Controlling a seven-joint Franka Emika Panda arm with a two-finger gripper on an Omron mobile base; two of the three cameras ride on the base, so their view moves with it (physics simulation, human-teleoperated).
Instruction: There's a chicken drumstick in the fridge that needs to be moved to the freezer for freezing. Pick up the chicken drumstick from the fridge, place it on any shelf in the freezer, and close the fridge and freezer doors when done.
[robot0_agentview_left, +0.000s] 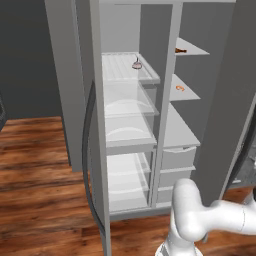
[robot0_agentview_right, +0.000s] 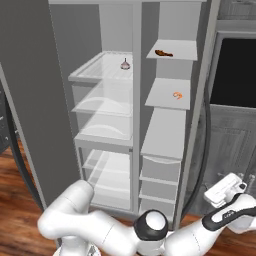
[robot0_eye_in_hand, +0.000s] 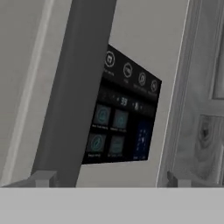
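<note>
1. Floor (robot0_agentview_left: 35, 165): reddish-brown wood planks, glossy finish.
2. Rear wall (robot0_agentview_left: 25, 55): plain dark grey, unlit.
3. Grey wood-grain cabinet panelling (robot0_agentview_right: 227, 135) stands right of the unit, with a black oven window (robot0_agentview_right: 237, 70) above.

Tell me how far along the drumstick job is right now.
Done: the chicken drumstick already lies on the freezer's top shelf. In hand: the open gripper faces the freezer door beside its dark handle, holding nothing. Left: both doors stand open and need closing.
</note>
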